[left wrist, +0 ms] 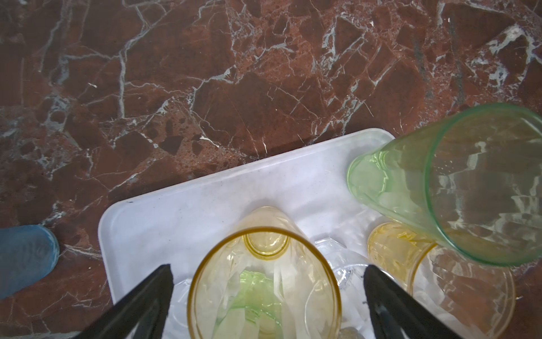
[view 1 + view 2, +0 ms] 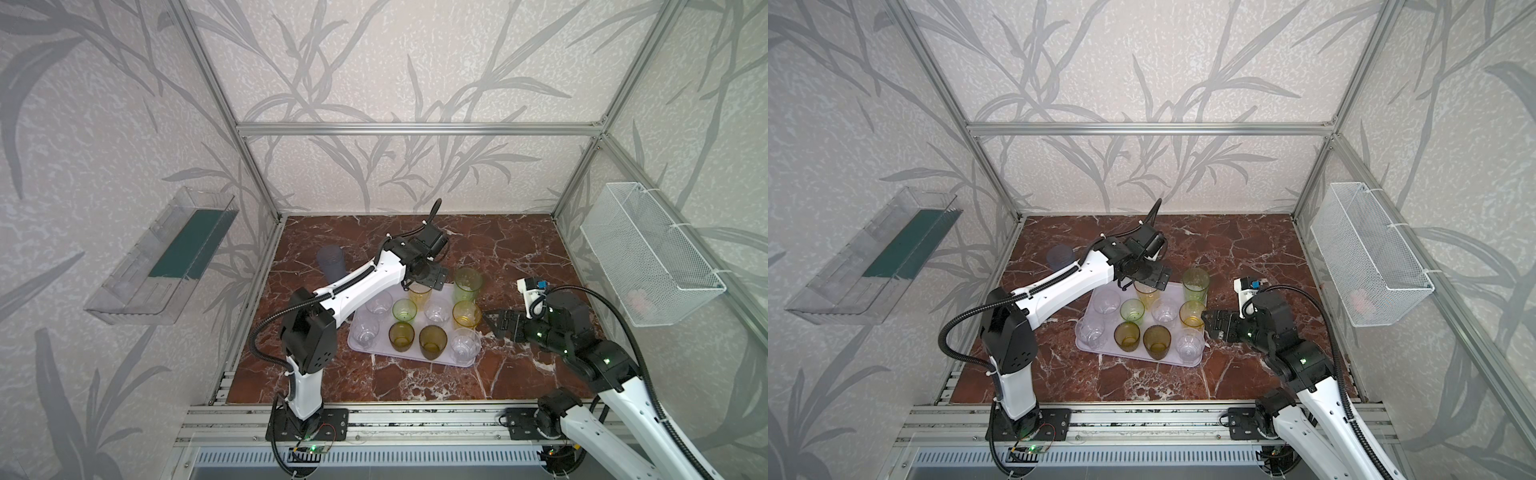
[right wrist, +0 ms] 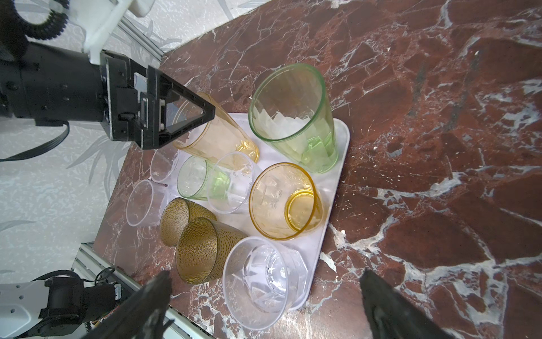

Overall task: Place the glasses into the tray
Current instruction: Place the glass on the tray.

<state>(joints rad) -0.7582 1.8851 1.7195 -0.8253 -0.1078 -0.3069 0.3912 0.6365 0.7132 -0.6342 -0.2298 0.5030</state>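
10 glasses (image 2: 436, 309) on the tray (image 1: 176, 211) (1 grey-blue tumbler (image 2: 331, 264) outside)

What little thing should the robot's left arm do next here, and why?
Probably lift the left gripper straight up, clear of the tall translucent yellow glass. Its jaws stand open either side of that glass, which already stands on the pale lavender rectangular tray. The tall grey-blue tumbler stands on the red marble table outside the tray, likely next to fetch.
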